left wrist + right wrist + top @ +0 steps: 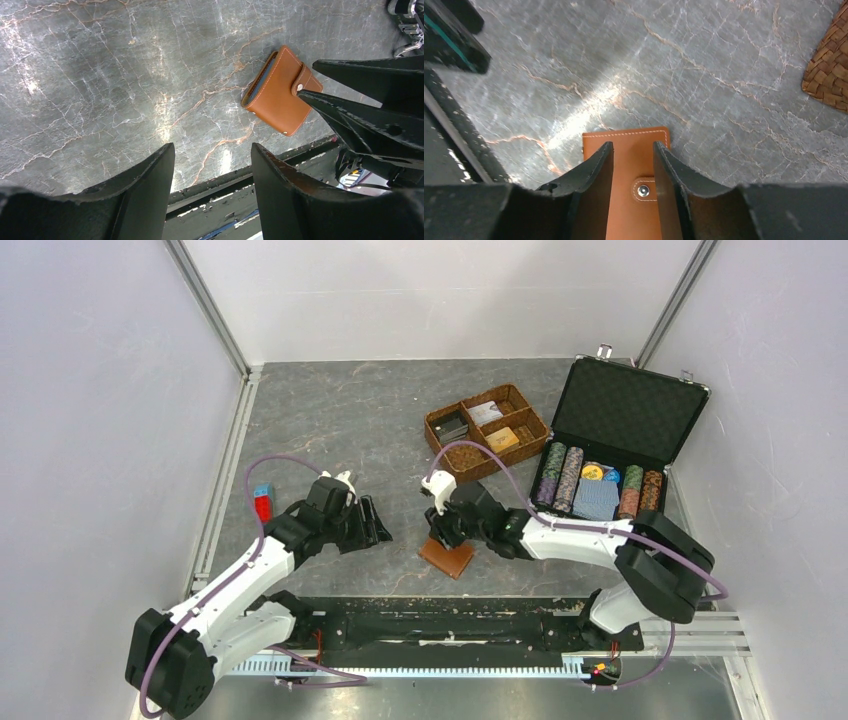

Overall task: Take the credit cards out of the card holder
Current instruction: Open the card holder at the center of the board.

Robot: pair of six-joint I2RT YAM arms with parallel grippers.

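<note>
The card holder (pixel 447 557) is a tan-brown leather wallet lying shut on the grey table near the front edge, with its snap tab (pixel 643 190) fastened. It also shows in the left wrist view (pixel 277 92) and in the right wrist view (pixel 634 160). No credit cards show; the shut holder hides its inside. My right gripper (pixel 440 536) is open and low over the holder, one finger on each side of the snap tab (pixel 633 146). I cannot tell whether it touches the leather. My left gripper (pixel 375 524) is open and empty, left of the holder (pixel 212 150).
A woven brown compartment basket (pixel 436 435) with small items stands behind the holder; its corner shows in the right wrist view (pixel 829 70). An open black case (pixel 625 410) at the back right holds poker chips (pixel 560 478) and a blue deck (pixel 597 500). A red and blue block (pixel 263 502) lies at the left. A black rail (pixel 450 625) runs along the near edge.
</note>
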